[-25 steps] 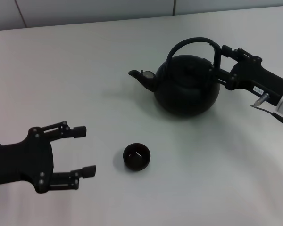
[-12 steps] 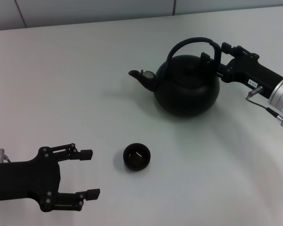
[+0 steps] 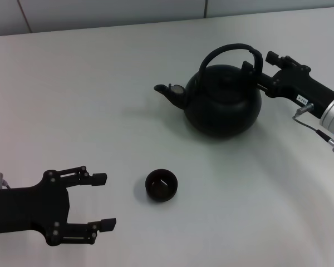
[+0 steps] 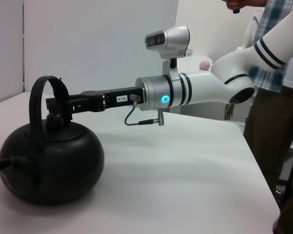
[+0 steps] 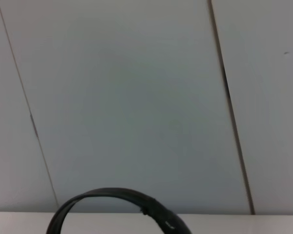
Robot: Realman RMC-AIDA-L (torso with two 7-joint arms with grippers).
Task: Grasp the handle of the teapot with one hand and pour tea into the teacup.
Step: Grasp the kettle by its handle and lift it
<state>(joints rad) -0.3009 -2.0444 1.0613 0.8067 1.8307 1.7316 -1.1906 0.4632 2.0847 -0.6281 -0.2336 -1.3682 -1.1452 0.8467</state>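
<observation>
Here, the teapot [image 3: 222,100] is sitting on the white bench [image 3: 89,83], spout pointing toward the robot's left, while the right gripper [image 3: 255,69] is reaching in from the far right, its jaws open beside the handle [image 3: 231,51] at its right end. The teacup [image 3: 161,184] is standing nearer the robot, well apart from the teapot. The left gripper [image 3: 103,201] is hovering beside the teacup, jaws spread wide.
</observation>
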